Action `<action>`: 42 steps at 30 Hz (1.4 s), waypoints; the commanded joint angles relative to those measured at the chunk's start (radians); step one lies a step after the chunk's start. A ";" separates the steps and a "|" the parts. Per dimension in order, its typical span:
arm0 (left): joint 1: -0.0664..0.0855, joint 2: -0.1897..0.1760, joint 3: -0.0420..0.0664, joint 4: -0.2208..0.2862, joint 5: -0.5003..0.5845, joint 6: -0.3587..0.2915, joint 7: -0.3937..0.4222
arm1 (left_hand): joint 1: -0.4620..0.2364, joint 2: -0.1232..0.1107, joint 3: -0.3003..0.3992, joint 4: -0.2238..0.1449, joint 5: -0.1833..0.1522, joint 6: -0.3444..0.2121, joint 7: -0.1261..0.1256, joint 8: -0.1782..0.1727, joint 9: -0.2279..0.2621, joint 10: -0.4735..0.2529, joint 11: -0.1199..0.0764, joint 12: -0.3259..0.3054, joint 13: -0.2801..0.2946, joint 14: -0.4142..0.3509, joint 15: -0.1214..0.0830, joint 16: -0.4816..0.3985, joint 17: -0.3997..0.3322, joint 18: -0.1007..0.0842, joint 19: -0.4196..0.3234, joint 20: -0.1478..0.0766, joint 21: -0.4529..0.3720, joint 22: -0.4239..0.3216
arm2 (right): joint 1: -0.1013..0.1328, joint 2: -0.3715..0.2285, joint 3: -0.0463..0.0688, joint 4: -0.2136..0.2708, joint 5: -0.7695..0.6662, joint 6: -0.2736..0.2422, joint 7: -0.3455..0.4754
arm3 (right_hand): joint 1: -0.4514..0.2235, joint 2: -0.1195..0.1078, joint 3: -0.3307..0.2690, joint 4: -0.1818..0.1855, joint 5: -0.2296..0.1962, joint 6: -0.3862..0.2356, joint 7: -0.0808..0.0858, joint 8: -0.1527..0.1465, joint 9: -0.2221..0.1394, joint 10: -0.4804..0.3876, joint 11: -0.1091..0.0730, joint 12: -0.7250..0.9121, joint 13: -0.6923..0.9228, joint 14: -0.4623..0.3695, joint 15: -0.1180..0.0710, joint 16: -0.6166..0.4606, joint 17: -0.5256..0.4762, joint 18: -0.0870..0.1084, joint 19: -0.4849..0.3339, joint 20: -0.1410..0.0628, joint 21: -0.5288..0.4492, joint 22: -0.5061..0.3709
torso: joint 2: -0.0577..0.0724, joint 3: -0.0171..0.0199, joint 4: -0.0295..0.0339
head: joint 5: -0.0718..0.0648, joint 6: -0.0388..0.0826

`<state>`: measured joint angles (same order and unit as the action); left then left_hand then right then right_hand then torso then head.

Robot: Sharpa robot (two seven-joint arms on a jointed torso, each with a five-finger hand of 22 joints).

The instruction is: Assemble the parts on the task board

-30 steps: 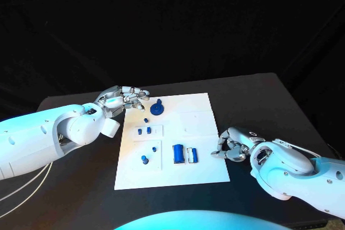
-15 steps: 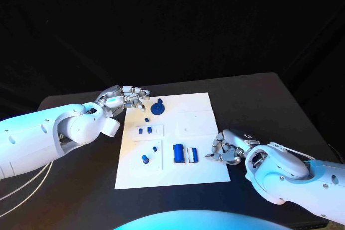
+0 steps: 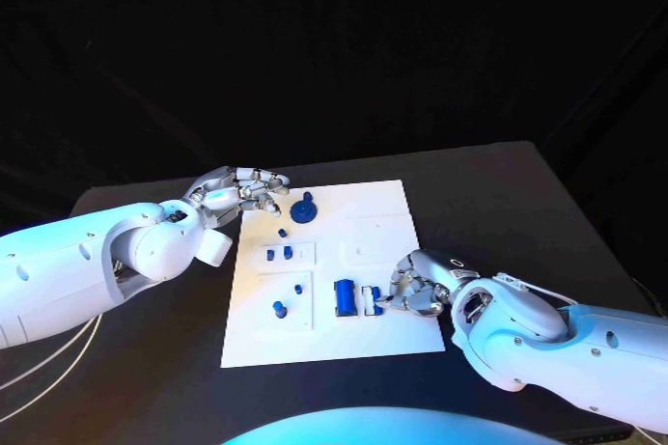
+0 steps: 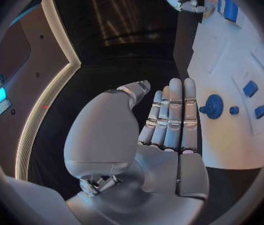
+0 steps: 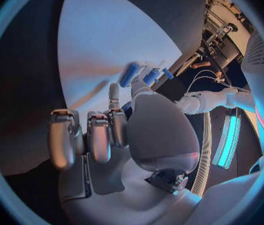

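Right hand (image 3: pixel 418 289) at board (image 3: pixel 390 199) edge beside blue block (image 3: pixel 344 297), grasp unclear | left hand (image 3: pixel 239 190) open, empty | risk: fingers nudge block askew.

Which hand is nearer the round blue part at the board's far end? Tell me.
Left. The left hand sits just off the board's far corner, beside the round part. The right hand is at the board's right edge, by the long blue parts.

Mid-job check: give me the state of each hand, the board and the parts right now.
left hand: fingers apart, holding nothing, beside the board's far left corner
right hand: over the board's right edge, grip unclear
task board: flat on the table
round blue part: on the board
two long blue parts: lying side by side
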<state>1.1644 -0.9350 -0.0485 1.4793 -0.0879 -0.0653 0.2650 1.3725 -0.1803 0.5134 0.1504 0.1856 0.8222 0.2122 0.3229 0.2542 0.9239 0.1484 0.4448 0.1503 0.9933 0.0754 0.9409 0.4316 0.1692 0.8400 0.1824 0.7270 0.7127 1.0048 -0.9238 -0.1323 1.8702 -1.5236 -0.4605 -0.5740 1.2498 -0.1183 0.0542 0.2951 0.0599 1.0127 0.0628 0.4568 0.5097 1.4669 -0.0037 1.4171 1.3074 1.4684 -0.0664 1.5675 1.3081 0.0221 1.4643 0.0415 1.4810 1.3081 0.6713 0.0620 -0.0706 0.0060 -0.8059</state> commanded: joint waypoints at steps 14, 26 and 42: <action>0.000 -0.003 0.001 0.004 0.001 0.014 0.001 | 0.007 0.003 0.005 0.001 0.001 -0.008 0.002 0.005 0.001 -0.006 -0.001 0.004 0.001 -0.006 0.003 0.005 0.001 0.013 0.007 -0.002 -0.006 -0.001 | -0.003 0.055 0.000 -0.042 -0.007 0.026 -0.013 | -0.006 0.005 0.015 -0.005 0.001 0.018 -0.007 0.010 0.006 0.038 -0.012 0.005 0.173 0.101 -0.009 -0.001 0.255 -0.007 0.088 -0.008 0.007 0.243 | 0.001 0.0015 0.0001 | 0.009 -0.007; 0.000 -0.006 0.001 0.005 0.000 0.014 -0.001 | 0.007 0.003 0.005 0.001 0.001 -0.008 0.002 0.005 0.001 -0.006 -0.001 0.004 0.001 -0.006 0.003 0.005 0.001 0.013 0.007 -0.002 -0.006 -0.001 | -0.004 0.055 0.000 -0.044 -0.045 0.061 -0.026 | 0.077 -0.030 0.050 -0.018 0.002 0.016 -0.013 0.016 0.012 0.037 -0.019 0.000 0.172 0.100 -0.016 -0.002 0.254 -0.007 0.088 -0.015 0.006 0.243 | -0.001 0.0005 -0.0015 | 0.009 -0.010; 0.000 -0.009 0.001 0.006 -0.002 0.015 -0.002 | 0.007 0.003 0.005 0.001 0.001 -0.008 0.002 0.005 0.001 -0.006 -0.001 0.004 0.001 -0.006 0.003 0.005 0.001 0.013 0.007 -0.002 -0.006 -0.001 | -0.004 0.034 0.000 -0.040 -0.072 0.058 -0.035 | 0.096 -0.037 0.069 -0.010 0.002 0.018 -0.013 0.015 0.012 0.037 -0.018 -0.001 0.172 0.100 -0.016 -0.002 0.254 -0.007 0.088 -0.016 0.006 0.243 | 0.000 0.0014 -0.0008 | 0.010 -0.009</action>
<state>1.1644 -0.9448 -0.0485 1.4821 -0.0881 -0.0649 0.2585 1.3725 -0.1803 0.5134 0.1504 0.1857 0.8222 0.2121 0.3229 0.2538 0.9239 0.1484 0.4445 0.1502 0.9933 0.0754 0.9409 0.4312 0.1692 0.8400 0.1824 0.7270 0.7129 1.0032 -0.8896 -0.1310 1.8315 -1.5732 -0.4279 -0.5918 1.3651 -0.1550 0.1215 0.2801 0.0643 1.0277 0.0548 0.4689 0.5244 1.4651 -0.0160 1.4171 1.3073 1.4648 -0.0773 1.5675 1.3076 0.0221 1.4645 0.0340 1.4843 1.3076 0.6707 0.0632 -0.0716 0.0167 -0.8154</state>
